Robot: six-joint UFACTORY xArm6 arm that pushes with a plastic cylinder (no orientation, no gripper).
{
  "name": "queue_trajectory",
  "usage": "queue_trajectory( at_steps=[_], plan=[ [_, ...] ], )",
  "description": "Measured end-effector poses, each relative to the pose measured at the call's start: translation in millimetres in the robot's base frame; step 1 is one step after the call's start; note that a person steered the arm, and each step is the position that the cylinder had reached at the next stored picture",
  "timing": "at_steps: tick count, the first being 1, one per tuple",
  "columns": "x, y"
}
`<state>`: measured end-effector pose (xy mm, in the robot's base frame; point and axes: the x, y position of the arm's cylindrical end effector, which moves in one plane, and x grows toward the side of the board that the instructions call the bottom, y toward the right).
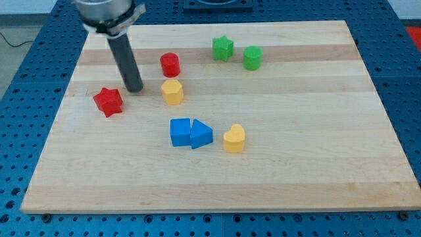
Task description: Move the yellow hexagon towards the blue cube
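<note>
The yellow hexagon (172, 92) sits left of the board's middle, just below a red cylinder (170, 64). The blue cube (180, 131) lies below it, touching a blue triangular block (201, 135) on its right. My tip (134, 88) rests on the board to the left of the yellow hexagon, with a small gap between them, and just up and right of a red star (108, 101).
A yellow heart-shaped block (234, 139) lies right of the blue triangle. A green star (223, 48) and a green cylinder (252, 58) sit near the view's top. The wooden board (316, 171) rests on a blue perforated table.
</note>
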<state>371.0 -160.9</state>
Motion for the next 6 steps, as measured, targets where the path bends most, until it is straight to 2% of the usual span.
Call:
queue_trajectory(
  at_steps=[2,3,4,5,6],
  plan=[
    [-10.0,49.4],
    [17.6,46.9],
    [63.0,38.5],
    [53.7,38.3],
    [8.1,39.2]
  ],
)
